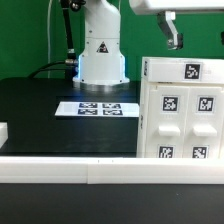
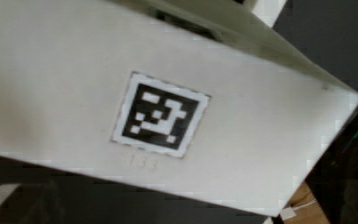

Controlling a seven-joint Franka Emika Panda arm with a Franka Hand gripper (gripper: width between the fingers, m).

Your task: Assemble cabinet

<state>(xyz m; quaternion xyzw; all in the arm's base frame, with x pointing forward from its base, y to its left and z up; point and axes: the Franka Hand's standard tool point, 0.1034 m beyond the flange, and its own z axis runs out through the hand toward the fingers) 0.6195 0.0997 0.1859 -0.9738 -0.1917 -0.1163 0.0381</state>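
Five marker tags on cabinet (image 1: 180, 110), no readable text; gripper (image 1: 173, 38) above it, empty, fingers wide apart

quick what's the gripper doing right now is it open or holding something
Gripper: above the cabinet, holding nothing; the jaws are open.

White cabinet (image 2: 87, 90) face bearing 1 tag (image 2: 162, 115).

Exterior view: low, level with table edge, faces the robot base across the black tabletop (image 1: 40, 105). Wrist view: looks down, very close. Shared: tagged top of the large white plastic cabinet (image 1: 185, 105) (image 2: 140, 90).
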